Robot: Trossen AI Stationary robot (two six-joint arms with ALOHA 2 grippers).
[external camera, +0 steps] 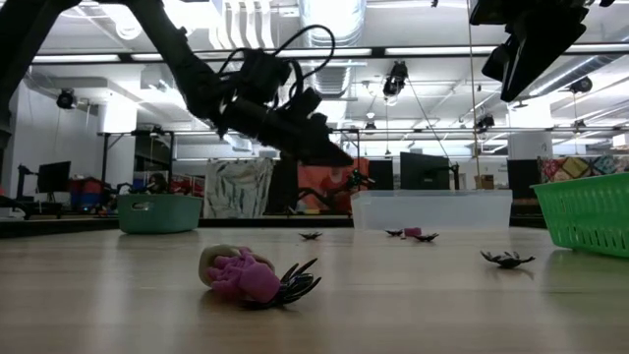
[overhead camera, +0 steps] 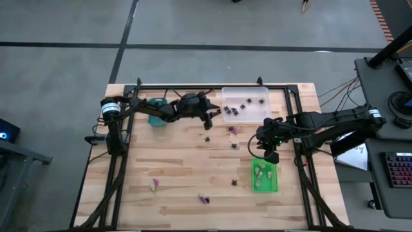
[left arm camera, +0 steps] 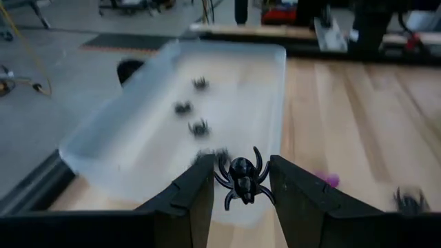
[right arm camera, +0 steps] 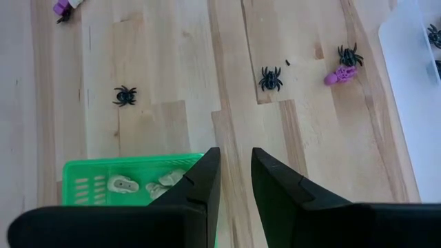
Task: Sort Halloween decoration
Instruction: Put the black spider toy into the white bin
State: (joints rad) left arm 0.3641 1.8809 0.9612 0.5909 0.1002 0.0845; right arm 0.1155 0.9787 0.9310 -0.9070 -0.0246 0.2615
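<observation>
I hold a black spider (left arm camera: 241, 180) clamped in the left gripper (left arm camera: 240, 182) beside the clear tray (left arm camera: 124, 148) at the table's far edge for dropping with its kind, while the right gripper (right arm camera: 234, 180), fingers slightly apart and empty, waits above the green tray (right arm camera: 89, 180).

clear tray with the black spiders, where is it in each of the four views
High view: clear tray at the table's far edge, right of centre, just right of the left gripper.
Low view: far back, right of centre.
Left wrist view: straight ahead beyond the fingers, which grip a black spider.
Right wrist view: only a corner, at the right edge.
Shared landmark: the purple trinket beside it on the wood.
</observation>
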